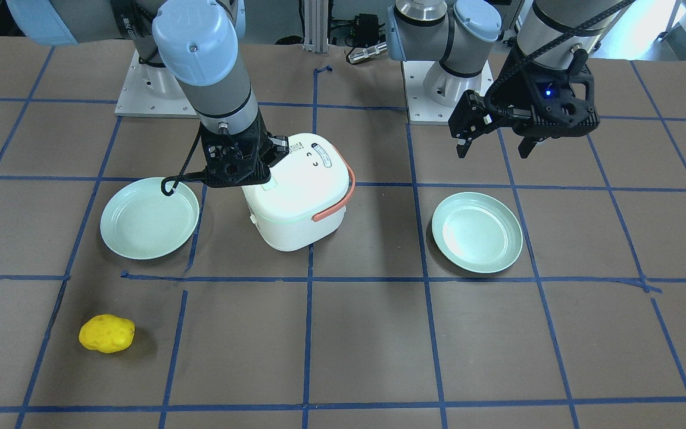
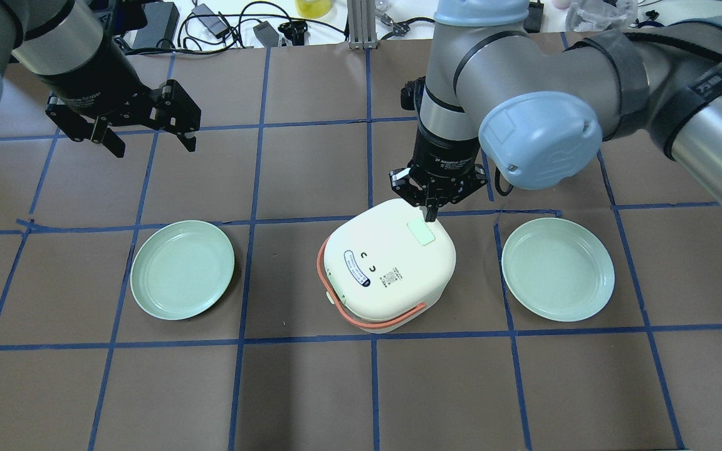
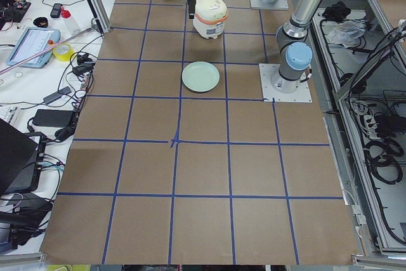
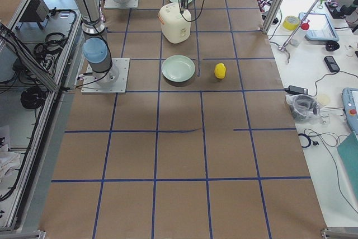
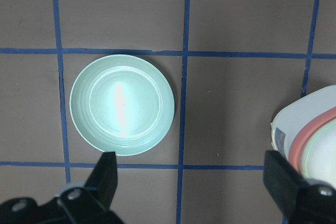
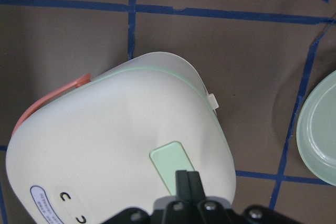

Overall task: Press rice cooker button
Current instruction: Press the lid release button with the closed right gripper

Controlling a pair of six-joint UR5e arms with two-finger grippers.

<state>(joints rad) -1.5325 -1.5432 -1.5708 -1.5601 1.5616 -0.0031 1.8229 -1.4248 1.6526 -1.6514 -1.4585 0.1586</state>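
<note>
A brown bench (image 2: 311, 401) gridded with blue tape carries everything. The white rice cooker (image 2: 386, 269) stands near the middle, its salmon handle (image 1: 321, 215) folded down around one side. The pale green button (image 2: 420, 233) is on the lid. The right hand (image 2: 431, 216) points straight down, its 2 fingers pressed together, with the tips at the edge of the button. Whether they push it down I cannot tell. The left hand (image 2: 153, 147) hangs well apart from the cooker, fingers spread wide and holding nothing. 2 pale green plates flank the cooker, the left plate (image 2: 182, 269) and the right plate (image 2: 558, 269). A yellow lump (image 1: 106, 333) lies alone, beyond the right plate.
</note>
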